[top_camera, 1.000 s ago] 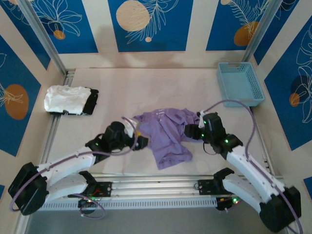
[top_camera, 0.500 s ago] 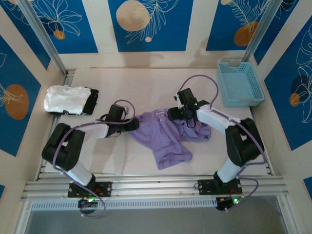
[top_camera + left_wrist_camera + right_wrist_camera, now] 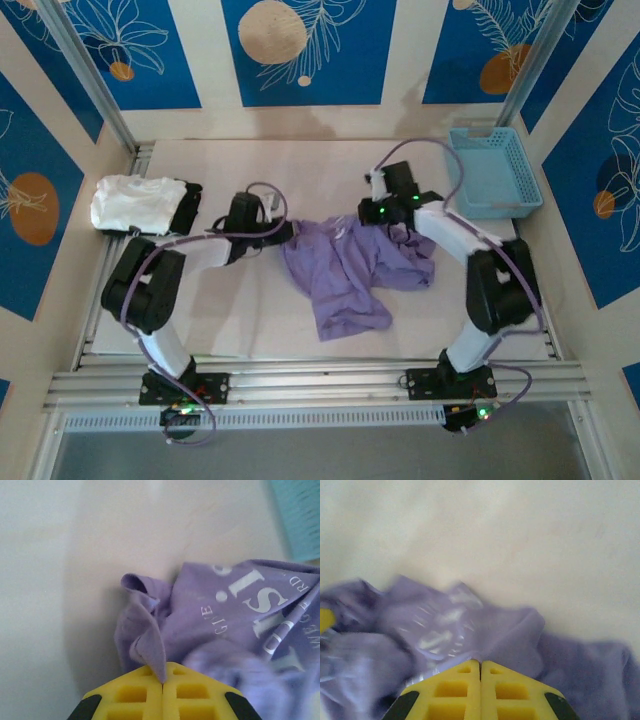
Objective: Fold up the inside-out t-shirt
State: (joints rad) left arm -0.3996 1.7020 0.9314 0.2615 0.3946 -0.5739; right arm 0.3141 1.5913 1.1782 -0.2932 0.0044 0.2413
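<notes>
Lavender inside-out t-shirt (image 3: 350, 268), crumpled, mid-surface (image 3: 250, 315), between both arms.
Left claw (image 3: 163, 676) closed, pinching a fold at the shirt's upper left edge; right claw (image 3: 480, 666) closed on bunched fabric at its upper right. White lettering on cloth. Folded white garment (image 3: 135, 203) and black garment (image 3: 188, 207) far left; blue basket (image 3: 492, 170) far right.
</notes>
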